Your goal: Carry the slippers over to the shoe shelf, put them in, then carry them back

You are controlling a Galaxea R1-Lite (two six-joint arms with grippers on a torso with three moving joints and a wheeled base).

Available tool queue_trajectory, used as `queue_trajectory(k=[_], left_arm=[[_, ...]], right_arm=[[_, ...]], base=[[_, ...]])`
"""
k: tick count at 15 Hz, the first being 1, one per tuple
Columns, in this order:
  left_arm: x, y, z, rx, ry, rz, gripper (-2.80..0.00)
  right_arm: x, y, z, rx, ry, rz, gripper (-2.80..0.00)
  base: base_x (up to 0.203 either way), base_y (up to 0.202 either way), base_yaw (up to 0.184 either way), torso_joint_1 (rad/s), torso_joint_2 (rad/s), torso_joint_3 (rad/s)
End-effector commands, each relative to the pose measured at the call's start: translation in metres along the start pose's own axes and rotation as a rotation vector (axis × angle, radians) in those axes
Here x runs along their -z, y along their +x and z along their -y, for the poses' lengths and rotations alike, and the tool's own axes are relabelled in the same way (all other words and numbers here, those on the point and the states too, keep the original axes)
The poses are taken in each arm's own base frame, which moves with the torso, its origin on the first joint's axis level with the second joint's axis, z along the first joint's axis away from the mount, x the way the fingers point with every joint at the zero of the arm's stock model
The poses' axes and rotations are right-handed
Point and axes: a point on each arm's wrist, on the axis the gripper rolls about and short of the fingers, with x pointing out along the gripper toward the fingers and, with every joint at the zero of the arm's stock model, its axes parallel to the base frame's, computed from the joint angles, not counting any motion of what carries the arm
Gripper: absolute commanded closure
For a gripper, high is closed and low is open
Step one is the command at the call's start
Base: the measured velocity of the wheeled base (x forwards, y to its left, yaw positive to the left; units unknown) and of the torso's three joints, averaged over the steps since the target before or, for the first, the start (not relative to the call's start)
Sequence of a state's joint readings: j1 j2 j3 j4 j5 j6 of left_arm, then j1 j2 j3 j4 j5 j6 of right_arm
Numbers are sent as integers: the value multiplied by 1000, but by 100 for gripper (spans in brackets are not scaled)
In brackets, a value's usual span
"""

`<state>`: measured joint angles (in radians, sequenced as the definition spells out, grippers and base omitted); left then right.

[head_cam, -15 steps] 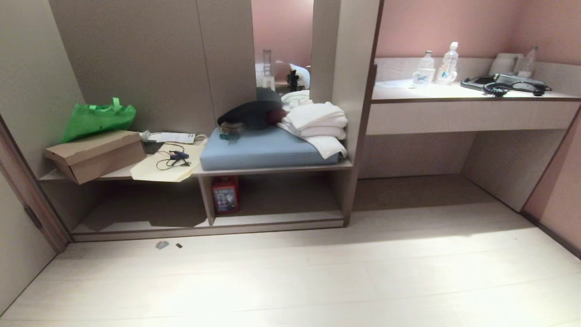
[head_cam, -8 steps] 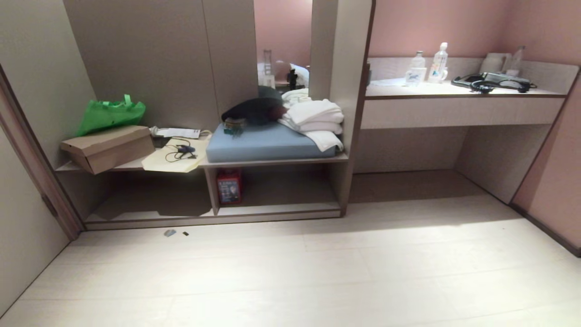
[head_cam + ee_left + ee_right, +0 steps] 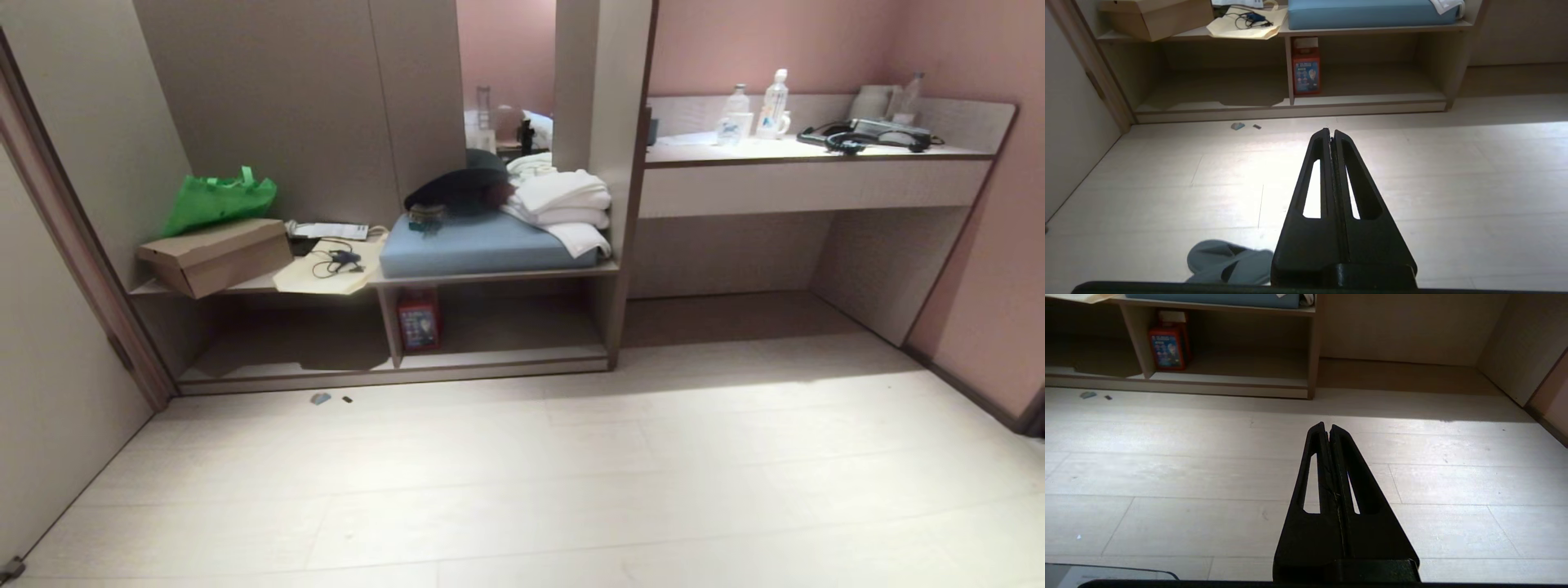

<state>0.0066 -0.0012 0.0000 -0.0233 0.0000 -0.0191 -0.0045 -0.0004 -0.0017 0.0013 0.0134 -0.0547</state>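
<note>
Pale wood-plank floor (image 3: 571, 490) stretched under a bright patch of light. Taupe panelled walls (image 3: 269, 106) backed a built-in unit, its bench board carrying a blue cushion (image 3: 482, 245). To the right, a long pale counter (image 3: 808, 175) ran along pink walls (image 3: 963, 49).

Cam backed off; shoe shelf (image 3: 498, 357) now farther away.

Both claws (image 3: 1331, 132) (image 3: 1327, 426) closed — empty.
</note>
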Motion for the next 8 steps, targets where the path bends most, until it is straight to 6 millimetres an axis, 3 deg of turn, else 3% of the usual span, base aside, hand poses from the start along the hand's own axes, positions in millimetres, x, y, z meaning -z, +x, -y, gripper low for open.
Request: queue_trajectory(k=[1,8], left_arm=[[2,1,0,-1,-1,-9,0],[2,1,0,0,-1,-9,0]], right_arm=[[0,0,0,0,-1,0,0],[0,0,0,0,-1,-1,0]], base=[[-195,0,3,5,0,5],[-196,0,4,0,2,2]])
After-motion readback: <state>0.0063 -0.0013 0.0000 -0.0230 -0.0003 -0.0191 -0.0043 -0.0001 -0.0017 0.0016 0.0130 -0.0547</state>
